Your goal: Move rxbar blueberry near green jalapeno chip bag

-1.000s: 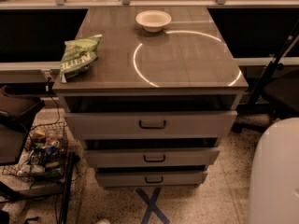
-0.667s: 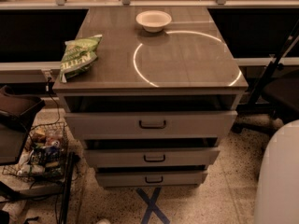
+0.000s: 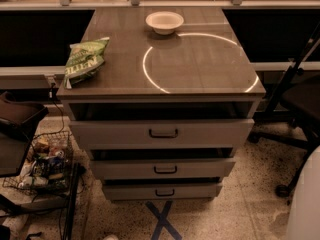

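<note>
White robot body is sliding farther out of view at lower right; nothing on the worktop is shifting. The gripper is lying outside the view, so its opening cannot be told. The green jalapeno chip bag is resting at the left edge. The rxbar blueberry is not showing anywhere, so the pick is probably already made.

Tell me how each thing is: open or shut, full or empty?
green jalapeno chip bag: lying flat at the left edge of the cabinet top.
white bowl: upright, looks empty.
top drawer: looks slightly pulled out.
rxbar blueberry: not in view.
hand: not in view.
</note>
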Controlling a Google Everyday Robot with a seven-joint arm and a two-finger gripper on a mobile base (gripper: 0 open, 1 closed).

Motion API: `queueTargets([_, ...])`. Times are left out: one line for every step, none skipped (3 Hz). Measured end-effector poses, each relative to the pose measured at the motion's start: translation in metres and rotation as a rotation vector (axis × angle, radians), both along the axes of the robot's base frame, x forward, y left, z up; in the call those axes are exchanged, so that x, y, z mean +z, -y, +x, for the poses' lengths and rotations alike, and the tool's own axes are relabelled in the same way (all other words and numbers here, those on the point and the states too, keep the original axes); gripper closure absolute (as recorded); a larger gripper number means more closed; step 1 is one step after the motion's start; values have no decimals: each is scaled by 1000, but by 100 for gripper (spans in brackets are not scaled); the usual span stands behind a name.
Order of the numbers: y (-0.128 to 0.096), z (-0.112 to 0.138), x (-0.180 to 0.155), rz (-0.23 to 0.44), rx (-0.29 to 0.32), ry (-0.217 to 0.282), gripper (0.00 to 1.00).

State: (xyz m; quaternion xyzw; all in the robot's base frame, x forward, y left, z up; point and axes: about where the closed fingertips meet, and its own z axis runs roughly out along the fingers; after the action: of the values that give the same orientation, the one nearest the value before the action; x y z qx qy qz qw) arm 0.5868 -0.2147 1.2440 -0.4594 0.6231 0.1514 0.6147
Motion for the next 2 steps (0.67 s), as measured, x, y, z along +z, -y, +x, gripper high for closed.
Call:
queueTargets([-12,-7,-18,69,44,-163,100])
queueTargets([-22,-8,-44,197,97,-382,100])
